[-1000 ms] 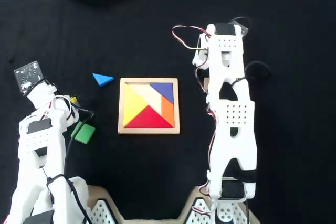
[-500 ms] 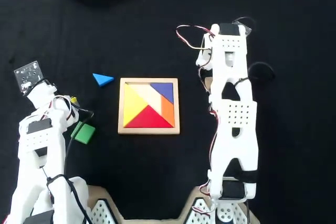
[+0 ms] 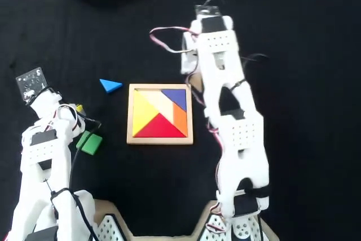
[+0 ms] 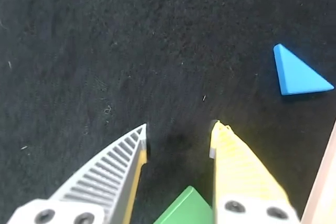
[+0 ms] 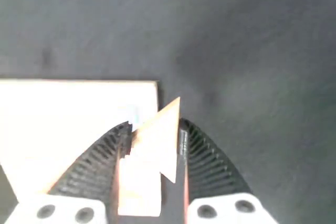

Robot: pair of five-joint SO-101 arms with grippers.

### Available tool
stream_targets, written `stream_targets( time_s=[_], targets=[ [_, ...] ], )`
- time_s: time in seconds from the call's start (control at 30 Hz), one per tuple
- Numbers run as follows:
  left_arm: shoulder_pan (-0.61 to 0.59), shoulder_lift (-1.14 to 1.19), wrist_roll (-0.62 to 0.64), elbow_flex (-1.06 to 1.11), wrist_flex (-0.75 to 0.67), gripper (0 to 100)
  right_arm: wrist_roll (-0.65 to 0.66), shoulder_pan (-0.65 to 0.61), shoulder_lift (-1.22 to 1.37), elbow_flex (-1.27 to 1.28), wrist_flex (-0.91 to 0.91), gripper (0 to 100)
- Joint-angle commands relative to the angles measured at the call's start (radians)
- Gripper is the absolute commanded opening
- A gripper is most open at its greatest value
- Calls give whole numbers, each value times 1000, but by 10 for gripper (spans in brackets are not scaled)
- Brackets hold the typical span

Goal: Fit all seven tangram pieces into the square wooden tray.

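**Tray-filling, piece in transit.** The right end effector (image 5: 156, 125) is being shown clamped on a pale pointed piece (image 5: 157, 145), held at a corner of the square wooden tray (image 3: 160, 140). The left end effector (image 4: 179, 128) is being shown with its fingers apart above the green piece (image 4: 184, 208) on the desk (image 3: 293, 38). The blue triangle (image 3: 110, 85) is lying near the tray. Insertion is being judged the step in hand. The piece's edges are best being squared to the free slot before a flat, slow lowering.

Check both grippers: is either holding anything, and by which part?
The right gripper holds a pale tangram piece, with the jaws pressed on two opposite sides and its pointed tip sticking out ahead. The left gripper is open and holds nothing.
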Motion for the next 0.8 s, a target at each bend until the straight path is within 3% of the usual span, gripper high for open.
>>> stream_targets(
  time_s=[0.0, 0.33, 0.77],
  targets=[
    [10, -23, 0, -7, -18, 198, 20, -74, -182, 124, 28, 12],
    [10, -23, 0, -4, -18, 198, -28, -264, -223, 351, -103, 12],
    [10, -23, 0, -5, -18, 198, -71, -261, -219, 447, -201, 13]
  ],
)
